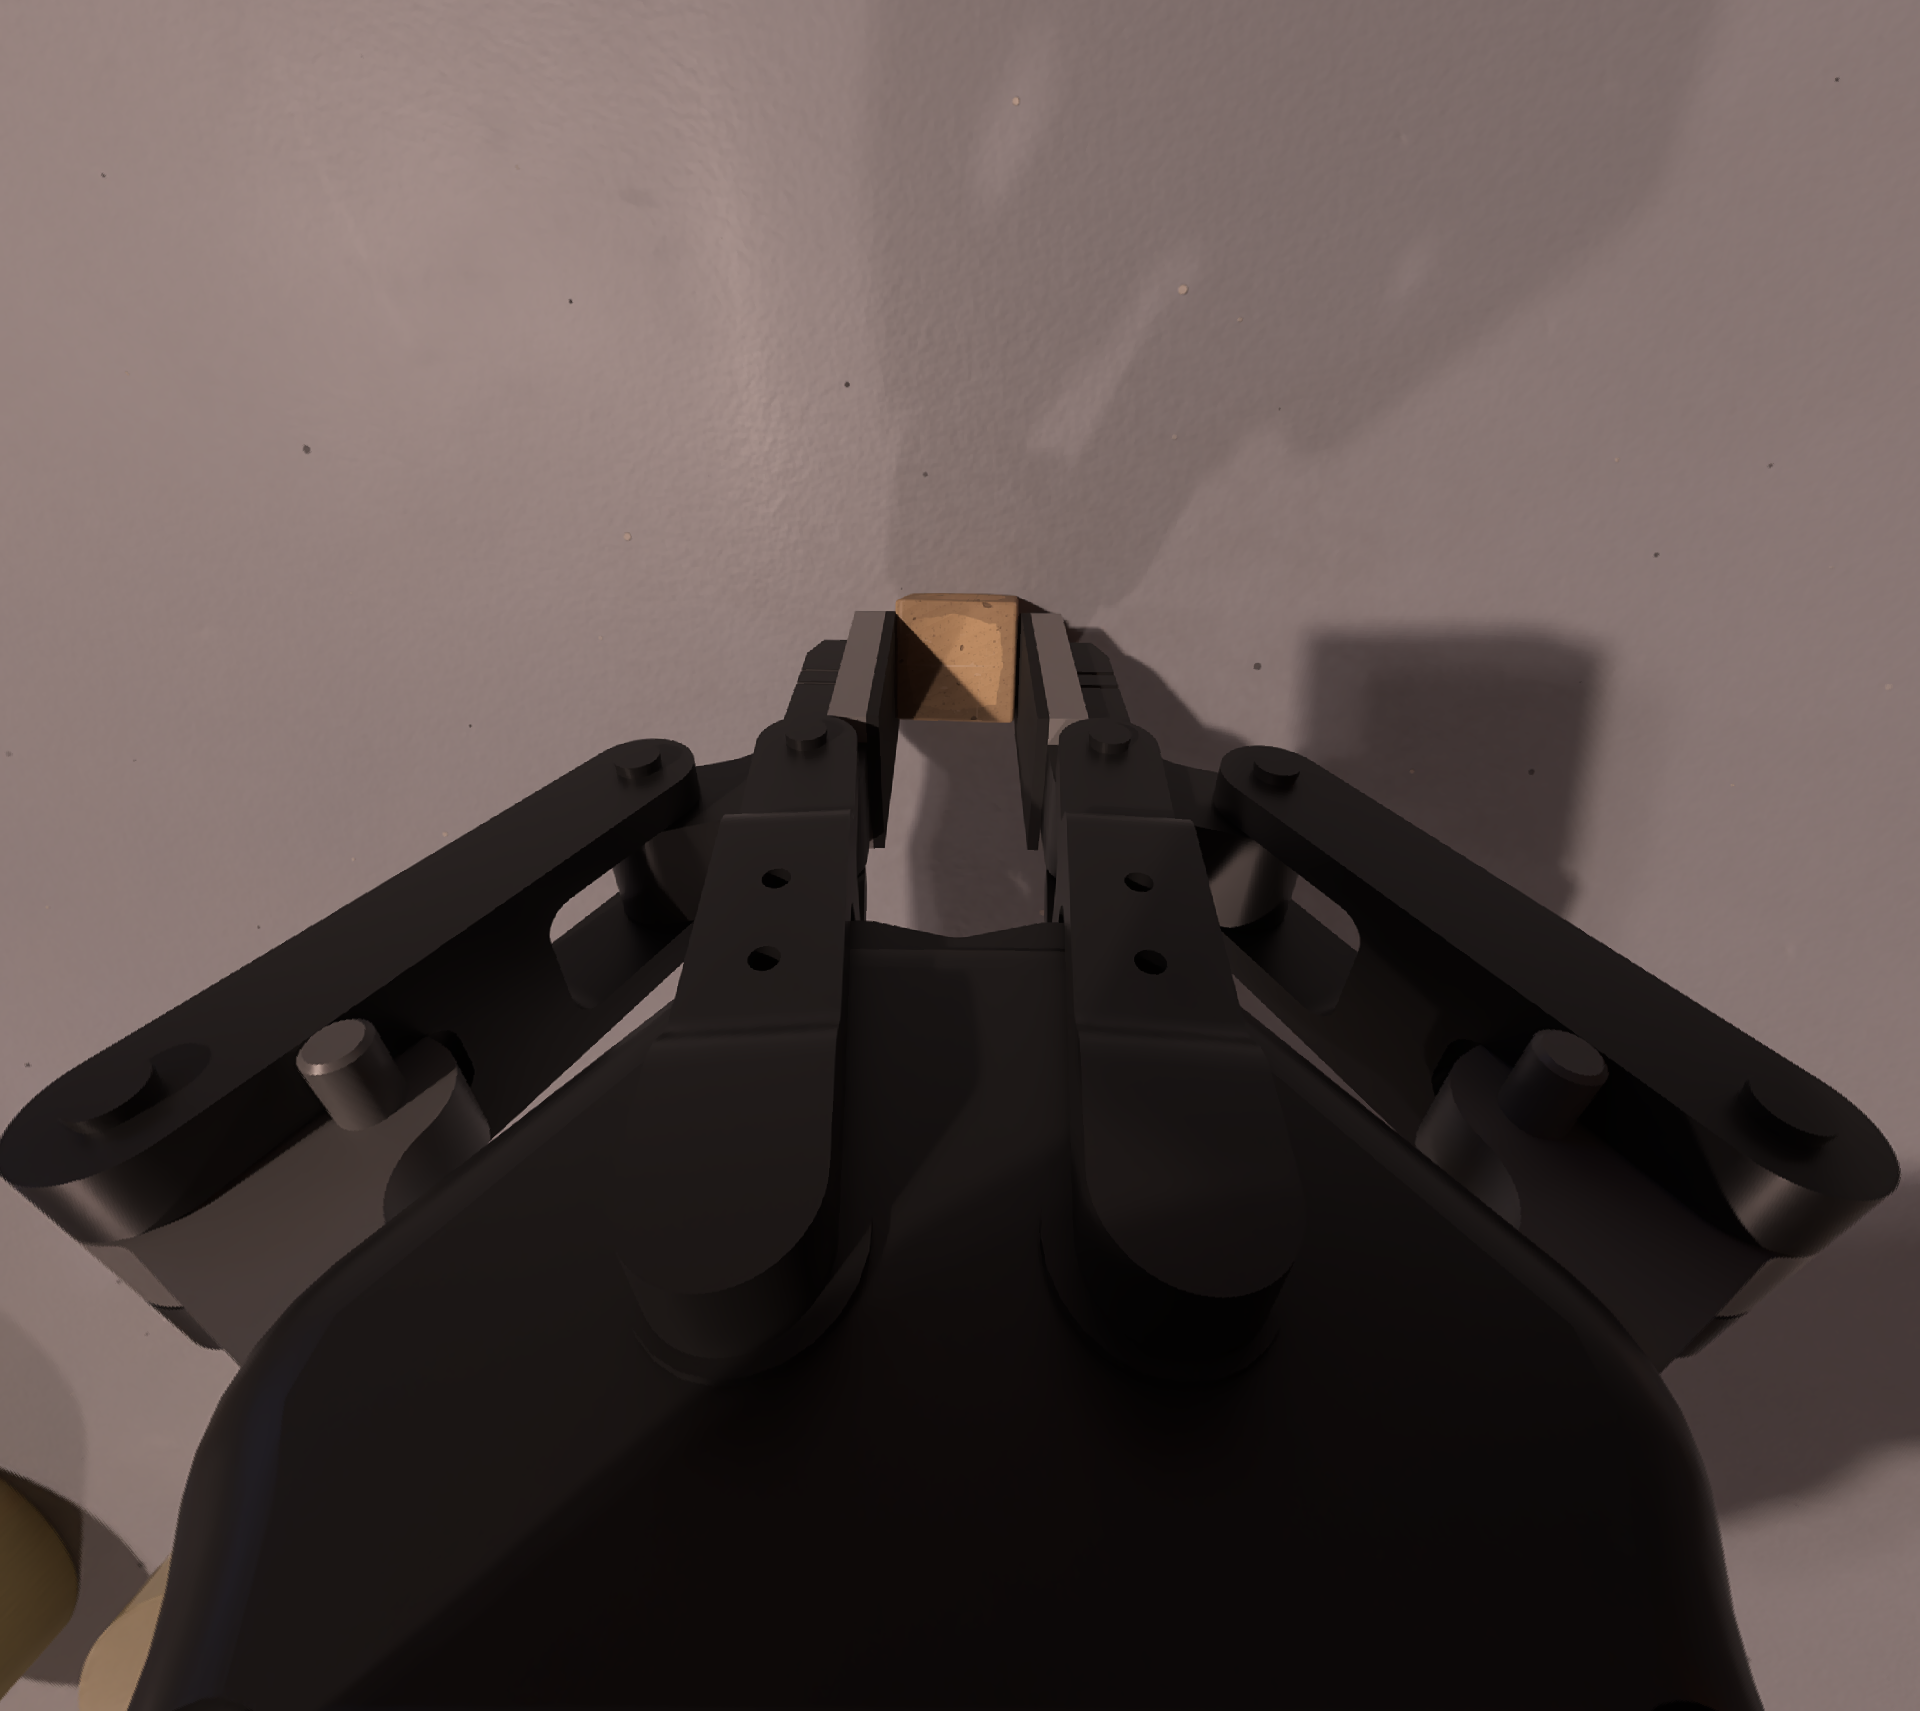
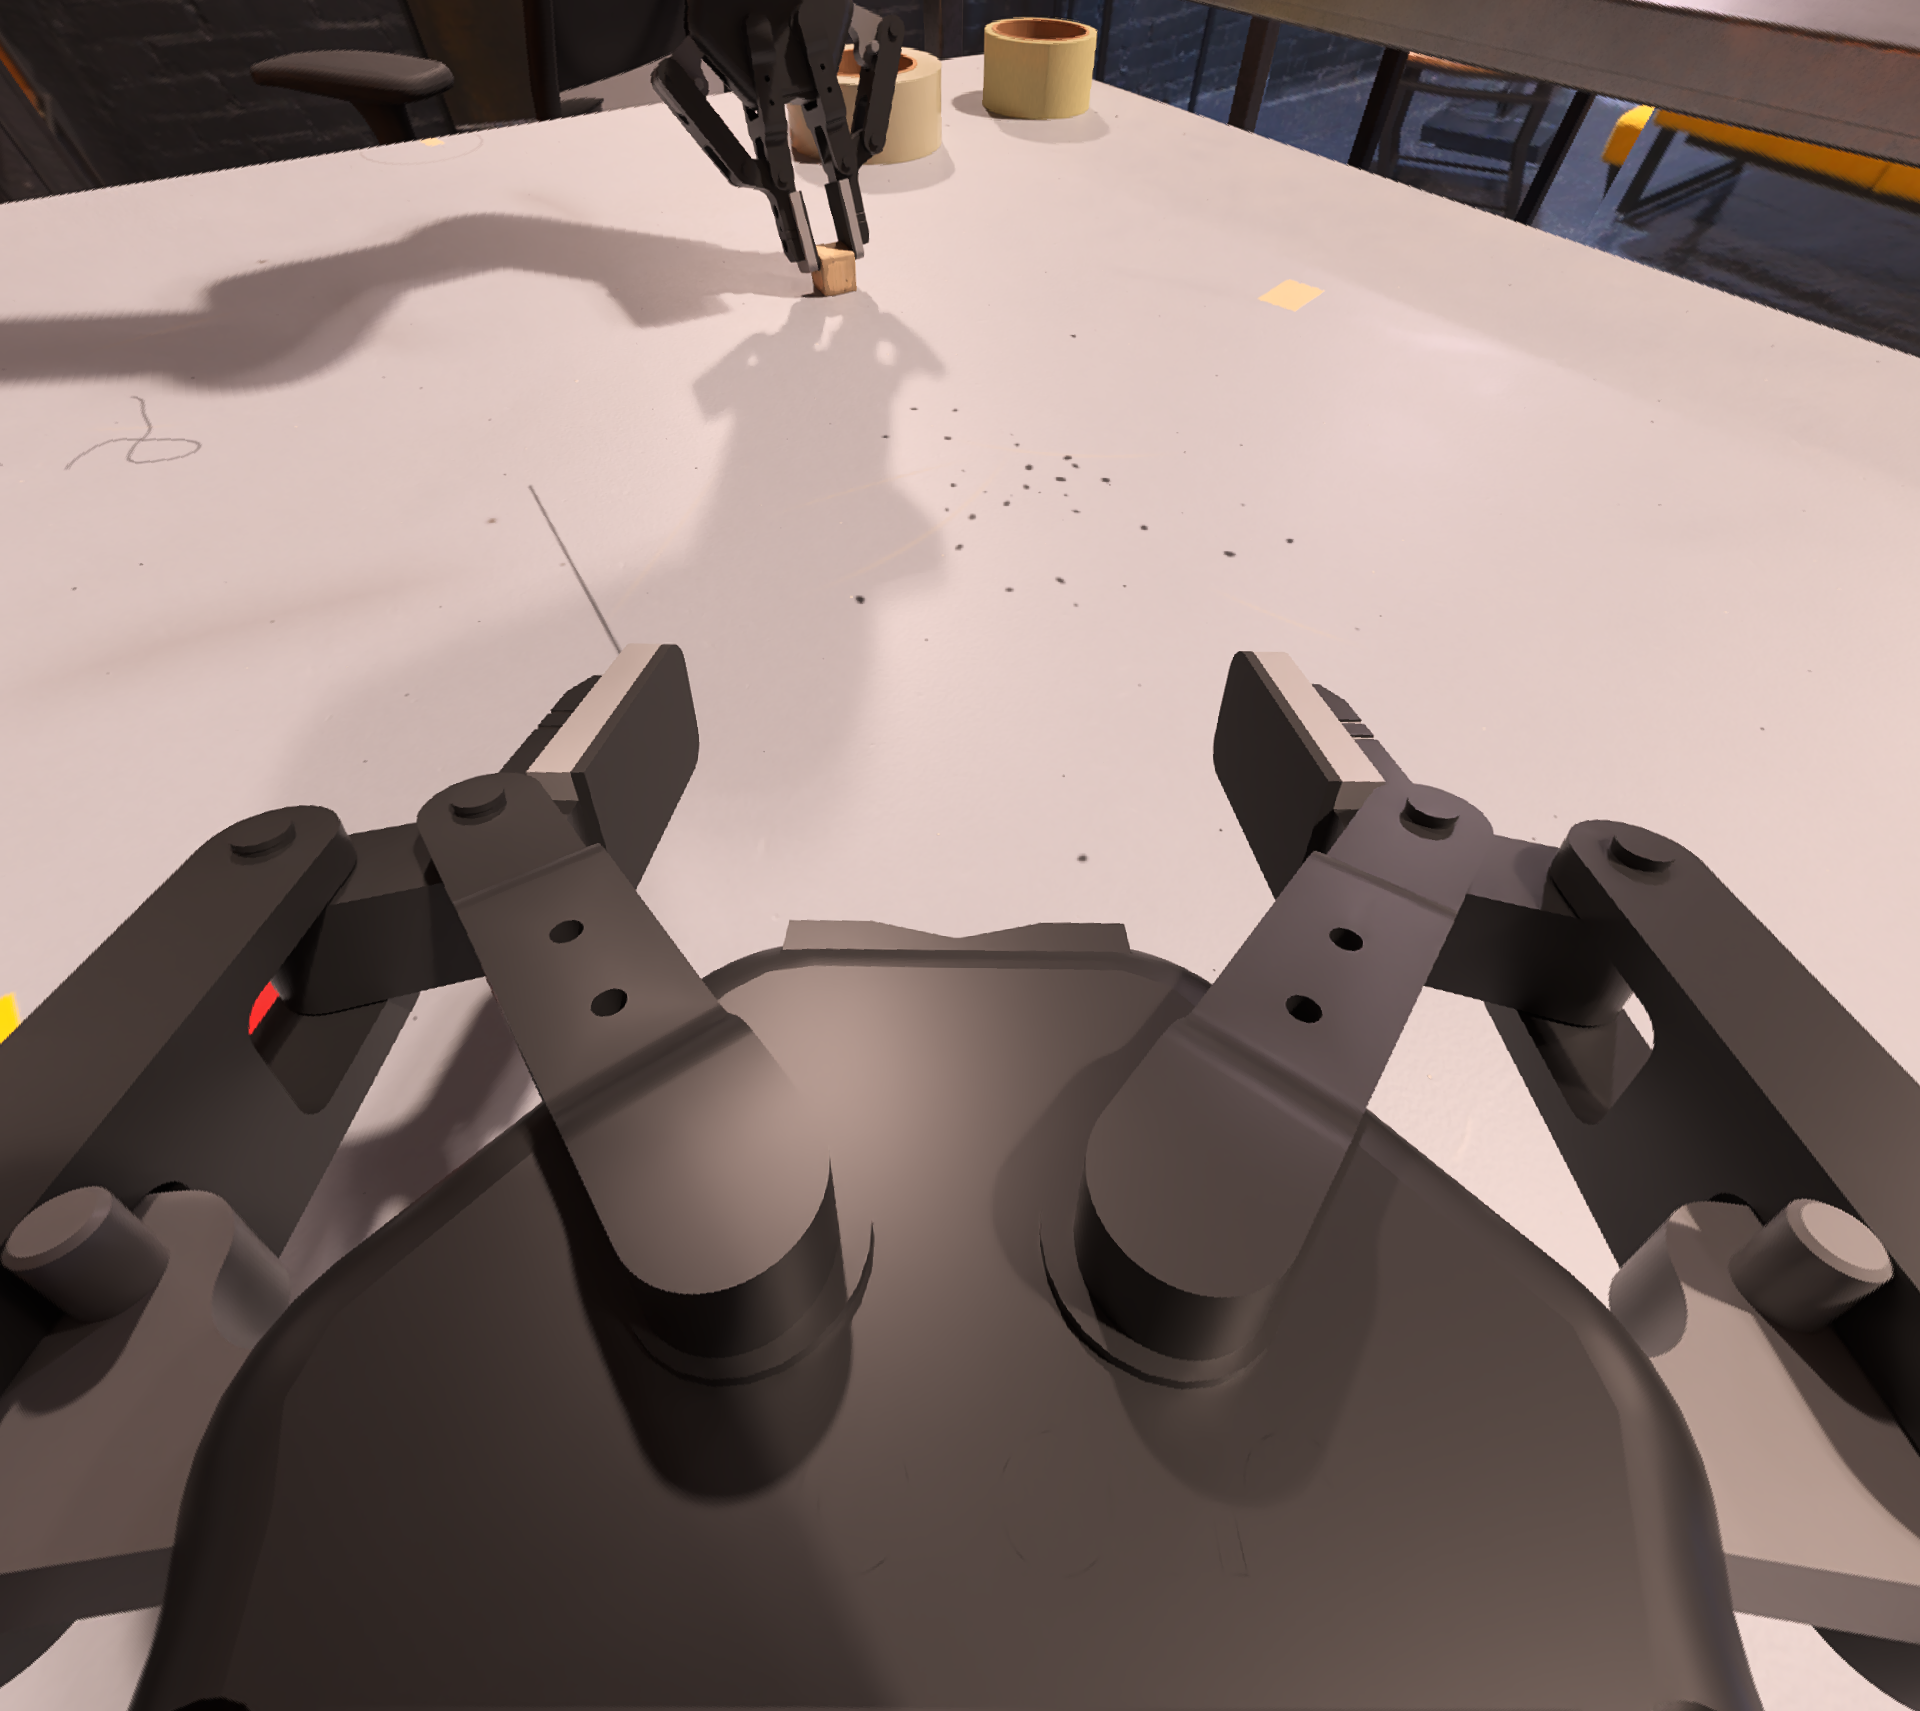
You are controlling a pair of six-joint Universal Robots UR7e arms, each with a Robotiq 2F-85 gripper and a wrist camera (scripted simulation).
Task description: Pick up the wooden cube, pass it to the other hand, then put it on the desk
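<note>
Pincer on the left arm (image 1: 956, 664) grasps the wooden cube (image 1: 954, 660), both pads pressed to its sides; the cube sits on the pale surface (image 1: 416, 311). Right pincer (image 2: 956, 726) is released, fingers spread wide and holding nothing, hovering well apart from the cube (image 2: 834, 271). Two tape rolls (image 2: 1039, 66) stand behind the left pincer (image 2: 828, 248), near the surface's far edge.

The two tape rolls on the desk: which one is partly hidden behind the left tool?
The left roll, paler; the left tool overlaps it. The darker right roll stands fully visible.
</note>
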